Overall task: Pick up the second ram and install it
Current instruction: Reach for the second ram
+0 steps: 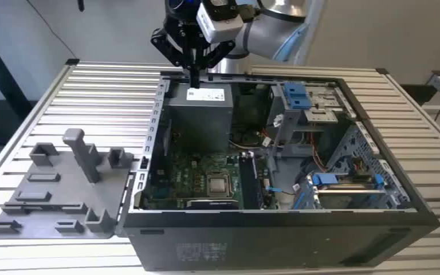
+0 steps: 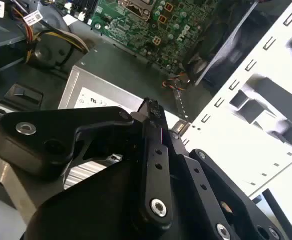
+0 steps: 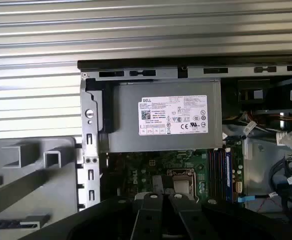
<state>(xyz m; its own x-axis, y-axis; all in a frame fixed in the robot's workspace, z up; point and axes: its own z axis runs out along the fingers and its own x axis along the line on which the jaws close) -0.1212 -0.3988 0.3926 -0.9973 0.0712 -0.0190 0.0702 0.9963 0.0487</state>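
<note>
Second ram [image 1: 251, 182]: I take it to be among the dark sticks standing on edge in the memory slots, just to the exterior view's right of the processor socket [image 1: 218, 185]. I cannot tell which stick it is.
Slots: near the front wall of the computer case [image 1: 281, 243], well apart from the gripper.
Gripper [image 1: 195, 83]: it hangs above the power supply [image 1: 204, 114] at the far end of the case, its jaws drawn together. I can make out nothing between them in either wrist view.
Grey holder [image 1: 52, 195]: it lies on the slatted table [image 1: 113, 97], at the exterior view's left of the case. Its pockets look plain grey.
Step in hand: judged from this, the stick is already placed and the arm stands clear.
Next move calls for: a straight vertical path clear of the power supply and cables, and a stick that sits level with both end latches home.
</note>
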